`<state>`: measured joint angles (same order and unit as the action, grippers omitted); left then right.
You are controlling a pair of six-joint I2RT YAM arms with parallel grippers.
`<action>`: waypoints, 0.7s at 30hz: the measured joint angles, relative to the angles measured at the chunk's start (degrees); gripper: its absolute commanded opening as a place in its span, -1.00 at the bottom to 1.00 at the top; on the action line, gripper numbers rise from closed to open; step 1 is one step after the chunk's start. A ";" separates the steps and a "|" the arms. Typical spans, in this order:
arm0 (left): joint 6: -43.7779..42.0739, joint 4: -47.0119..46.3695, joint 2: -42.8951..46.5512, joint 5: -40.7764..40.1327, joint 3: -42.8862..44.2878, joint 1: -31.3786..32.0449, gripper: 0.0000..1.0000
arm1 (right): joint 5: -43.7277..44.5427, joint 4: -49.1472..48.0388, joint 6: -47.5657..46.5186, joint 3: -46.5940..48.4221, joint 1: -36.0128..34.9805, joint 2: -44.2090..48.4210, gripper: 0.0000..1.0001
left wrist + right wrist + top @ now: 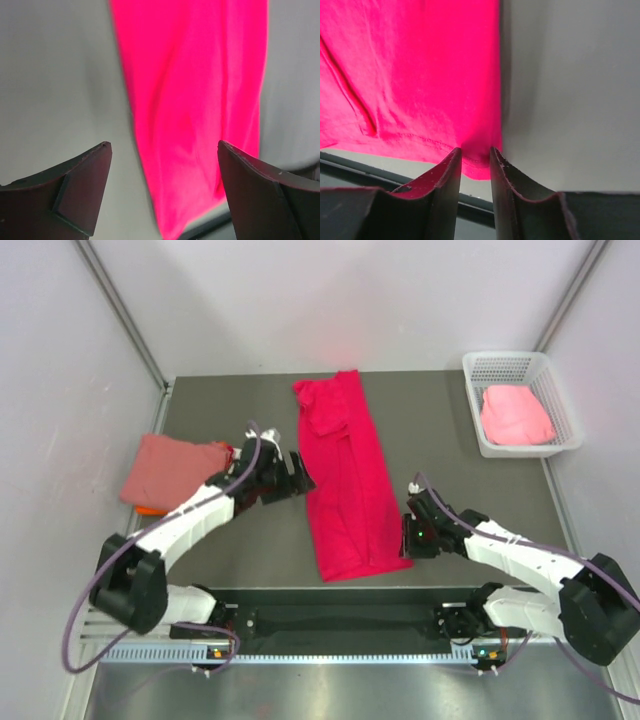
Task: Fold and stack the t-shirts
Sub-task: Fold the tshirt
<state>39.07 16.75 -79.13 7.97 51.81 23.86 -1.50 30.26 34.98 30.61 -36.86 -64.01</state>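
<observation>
Dark grey desk, pale walls. Crimson-pink t-shirt lies mid-desk as a long strip, far edge toward near edge. Right gripper, jaws nearly together, is at its near right corner hem. Left gripper spread wide, empty, just beside the strip's left edge. Salmon t-shirt folded at left edge, orange t-shirt peeking from beneath. Light pink t-shirt bundled in white mesh basket, far right corner.

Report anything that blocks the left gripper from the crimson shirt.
Nothing visible does. The left gripper is open, and the crimson shirt lies flat just ahead of it. Only bare table shows beside the shirt's left edge, and no other cloth or object is in the gap.
</observation>
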 measured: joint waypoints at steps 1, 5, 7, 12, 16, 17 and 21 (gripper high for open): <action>0.20 0.35 2.64 -0.63 -2.03 2.49 0.78 | 0.15 -0.26 0.48 -0.24 -0.68 -0.07 -0.41; 2.14 3.13 11.30 -1.42 -8.55 8.96 0.67 | 0.70 -1.01 2.62 -1.27 -3.85 -1.31 -0.53; 3.65 4.70 14.99 -1.62 -11.65 10.91 0.64 | 1.16 -1.60 3.39 -1.38 -4.81 -1.38 -0.63; 7.54 6.91 19.12 -2.95 -16.72 16.31 0.58 | 1.86 -3.56 6.45 -1.81 -8.74 -1.55 -0.58; 10.21 6.45 19.39 -2.97 -21.29 18.29 0.50 | 1.27 -5.55 8.85 -1.73 -12.70 -2.64 -0.24; 10.73 6.47 19.41 -2.99 -22.36 18.45 0.50 | 1.11 -5.95 8.98 -1.70 -13.11 -2.64 -0.20; 12.72 6.12 20.33 -3.26 -26.05 19.04 0.50 | 0.98 -6.14 10.14 -1.77 -13.66 -1.60 -0.05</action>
<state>51.79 22.87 -58.81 4.71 25.76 42.89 -0.51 24.12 45.12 28.84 -50.52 -65.60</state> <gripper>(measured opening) 0.753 0.462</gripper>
